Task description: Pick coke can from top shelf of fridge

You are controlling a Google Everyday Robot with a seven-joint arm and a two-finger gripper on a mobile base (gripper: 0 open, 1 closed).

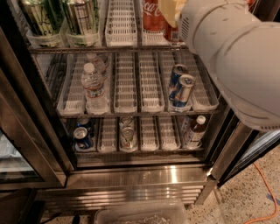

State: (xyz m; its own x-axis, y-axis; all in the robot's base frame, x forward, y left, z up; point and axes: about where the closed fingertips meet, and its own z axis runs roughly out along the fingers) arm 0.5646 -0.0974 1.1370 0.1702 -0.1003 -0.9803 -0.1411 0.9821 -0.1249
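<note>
The red coke can [153, 15] stands on the top shelf [120, 26] of the fridge [131, 175], in a lane right of the middle. Its top is cut off by the upper edge of the view. A second red can [169, 33] peeks out just to its right. My big white arm [236, 57] reaches in from the right and covers the shelf's right end. My gripper [171, 11] shows only as a pale part at the arm's tip, right beside the coke can.
Two tall green-patterned cans [61, 17] stand on the top shelf's left. The middle shelf holds water bottles [94, 87] and blue-and-silver cans [181, 89]. The bottom shelf holds cans [127, 136] and a bottle [194, 131]. A clear bin [140, 214] and an orange cable [267, 192] lie on the floor.
</note>
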